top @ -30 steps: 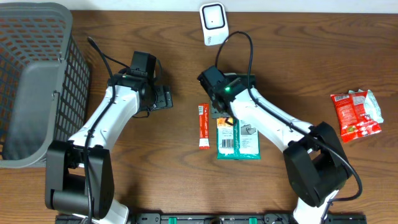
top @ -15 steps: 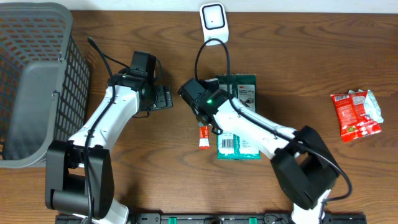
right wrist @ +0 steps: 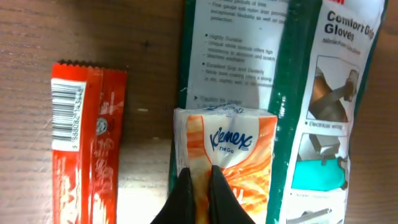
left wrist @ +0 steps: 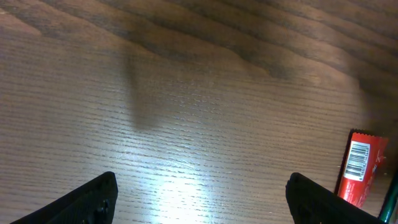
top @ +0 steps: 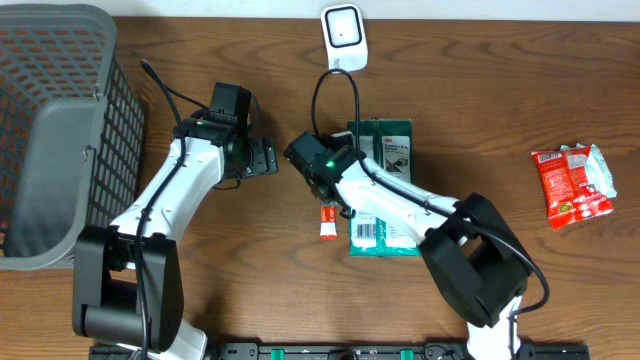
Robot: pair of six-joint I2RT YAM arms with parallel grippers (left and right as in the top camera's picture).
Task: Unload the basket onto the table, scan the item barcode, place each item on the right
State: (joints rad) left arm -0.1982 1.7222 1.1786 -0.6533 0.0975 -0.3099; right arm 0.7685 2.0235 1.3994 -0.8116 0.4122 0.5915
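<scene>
Orange and white tissue pack (right wrist: pixel 225 146), printed Kleenex, sits at the bottom centre of my right wrist view. My right pincer (right wrist: pixel 199 177) is clamped on its lower edge, the two dark tips drawn nearly together on the wrapper. The pack lies over the left edge of a green glove packet (right wrist: pixel 298 93), which fills the right half of that view. To the left, flat on the brown wooden bench (right wrist: pixel 124 31), is a red snack stick (right wrist: pixel 84 155) with its barcode facing up.

My left pincer (left wrist: pixel 200 186) hangs with its jaws wide apart and holds nothing. It is over bare wood, with the same red stick at the lower right of its view.

Seen from overhead, the white scanner (top: pixel 343 35) stands at the top centre, well apart from my grip. A grey basket (top: pixel 60 60) fills the upper left, and a red snack bag (top: pixel 570 182) lies at the far right.

I judge the task is at an early stage. The pack is gripped, but I cannot tell whether it has left the bench. Carrying it to the scanner and showing its barcode are not yet done.

A second ago my right pincer was part open, and my arm lay across the glove packet. Now the arm reaches further left, hiding the top of the red stick. The upper part of the green packet is uncovered. My left arm has not moved.
</scene>
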